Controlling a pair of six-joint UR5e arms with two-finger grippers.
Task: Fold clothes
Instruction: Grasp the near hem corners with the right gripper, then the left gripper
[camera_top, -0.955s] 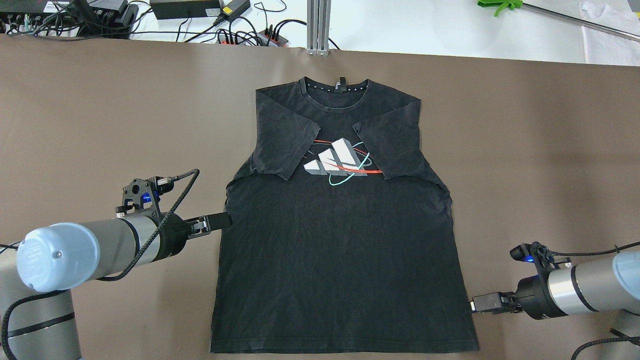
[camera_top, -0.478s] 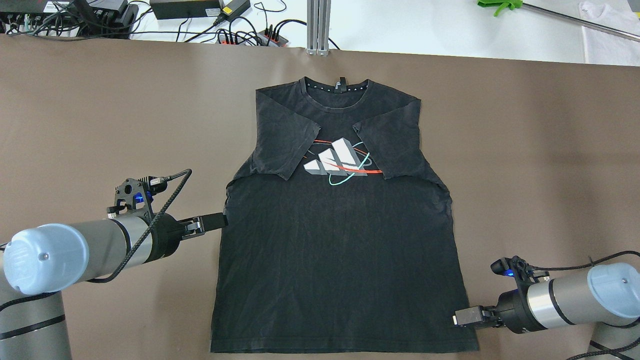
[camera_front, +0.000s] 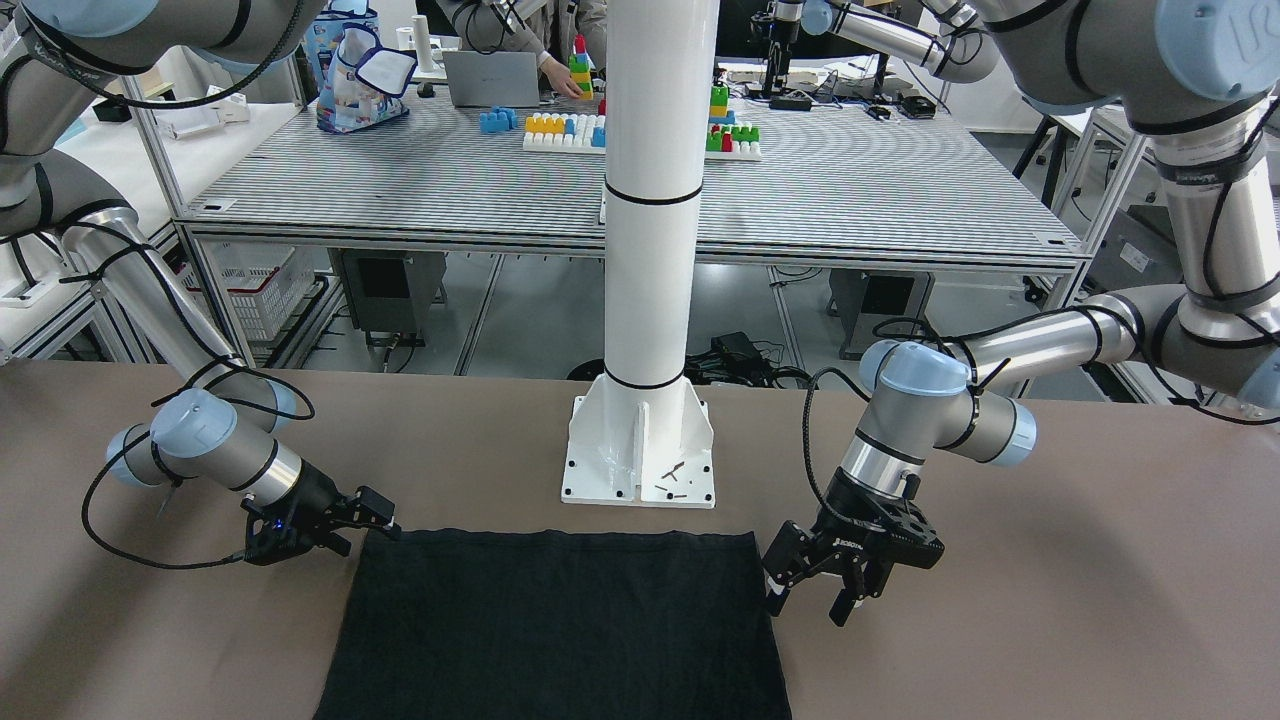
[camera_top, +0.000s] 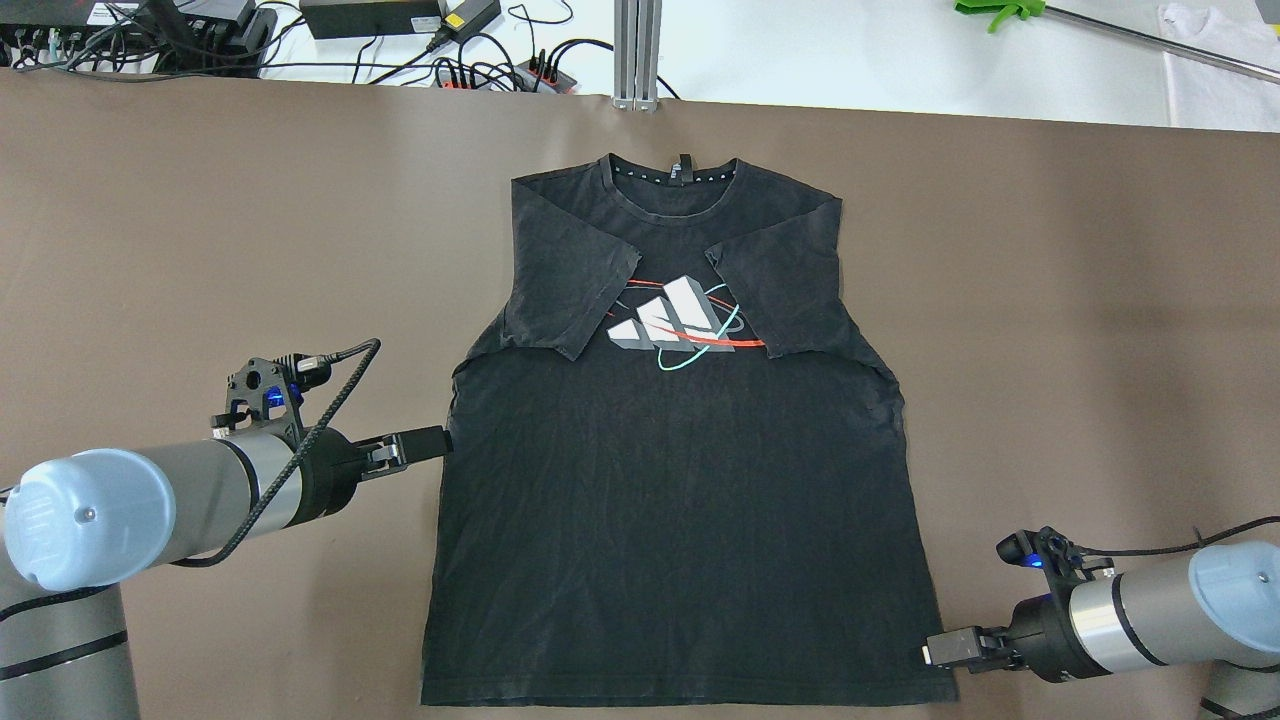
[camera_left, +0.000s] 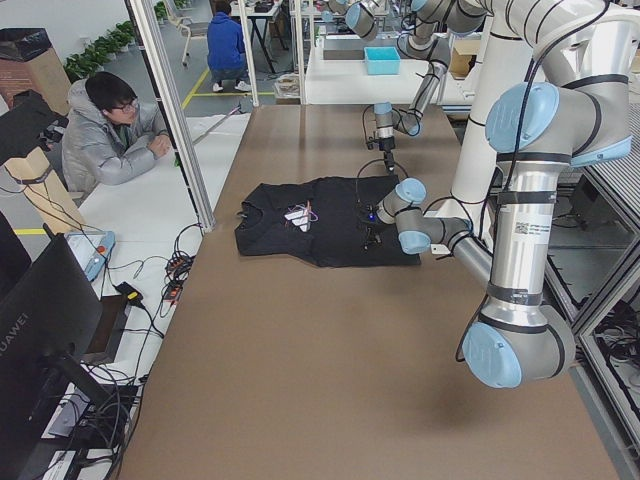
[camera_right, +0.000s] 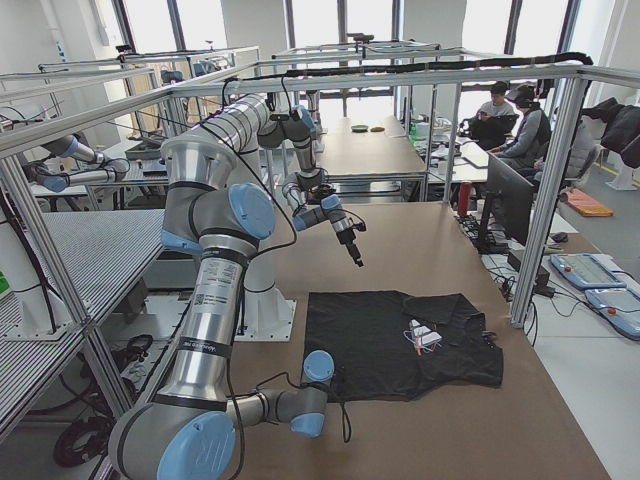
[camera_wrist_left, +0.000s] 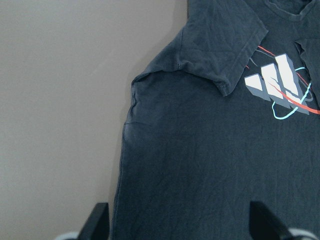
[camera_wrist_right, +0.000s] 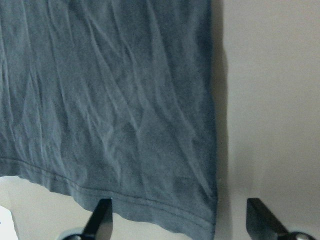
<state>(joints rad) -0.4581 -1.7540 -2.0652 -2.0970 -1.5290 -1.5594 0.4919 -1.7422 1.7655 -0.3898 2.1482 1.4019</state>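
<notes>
Overhead view: I see the black shirt (camera_top: 680, 520) lying flat on the brown table (camera_top: 200, 220), sleeves folded in. My left gripper (camera_top: 438, 440) sits spread at its side edge, and my right gripper (camera_top: 935, 652), also spread, is by the hem corner.
</notes>
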